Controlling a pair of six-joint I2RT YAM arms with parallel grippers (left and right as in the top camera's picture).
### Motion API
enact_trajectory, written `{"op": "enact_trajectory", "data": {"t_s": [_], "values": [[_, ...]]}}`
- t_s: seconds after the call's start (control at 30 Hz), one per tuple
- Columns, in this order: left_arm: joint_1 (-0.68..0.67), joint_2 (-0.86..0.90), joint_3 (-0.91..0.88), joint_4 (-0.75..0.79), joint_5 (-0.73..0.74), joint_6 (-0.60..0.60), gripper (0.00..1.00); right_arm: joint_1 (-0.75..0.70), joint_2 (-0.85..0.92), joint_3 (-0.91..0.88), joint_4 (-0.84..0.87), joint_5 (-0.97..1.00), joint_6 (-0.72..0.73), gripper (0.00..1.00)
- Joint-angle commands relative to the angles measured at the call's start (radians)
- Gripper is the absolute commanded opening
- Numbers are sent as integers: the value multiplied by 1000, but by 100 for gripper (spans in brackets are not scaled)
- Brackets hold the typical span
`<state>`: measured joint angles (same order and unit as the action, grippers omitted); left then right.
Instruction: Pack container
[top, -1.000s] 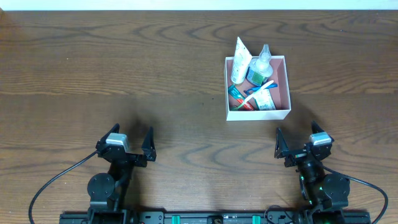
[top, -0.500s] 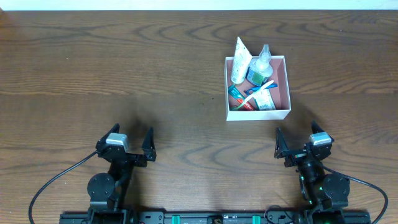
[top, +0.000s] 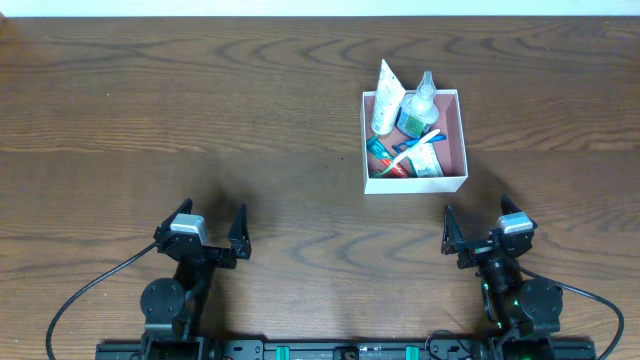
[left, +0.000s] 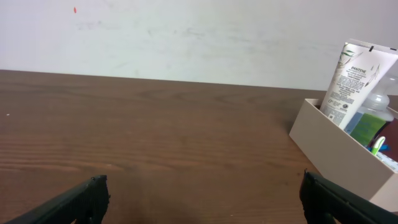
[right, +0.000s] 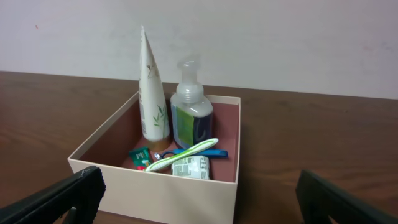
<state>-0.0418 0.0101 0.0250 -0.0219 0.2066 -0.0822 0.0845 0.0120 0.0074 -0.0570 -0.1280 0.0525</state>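
The container (top: 451, 135) is a square white-walled box with a dusty pink inside, at the right back of the table. It holds a white tube (top: 387, 100), a clear pump bottle (top: 418, 104), a green and white toothbrush (top: 413, 145), a small white packet (top: 426, 163) and a green and red packet (top: 383, 159). The box also shows in the right wrist view (right: 168, 186) and at the right edge of the left wrist view (left: 339, 149). My left gripper (top: 211, 232) is open and empty at the front left. My right gripper (top: 484, 230) is open and empty just in front of the box.
The dark wooden table (top: 200, 120) runs to a white wall (left: 186, 37) at the back. Black cables (top: 80, 300) trail from the grippers to the front edge.
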Motion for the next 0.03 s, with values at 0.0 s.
{"op": "enact_trajectory", "data": {"t_s": [0.0], "values": [[4,-6,-21,-29,14,-2,98,8,-6,-2,-4,-11,-1,99]]}}
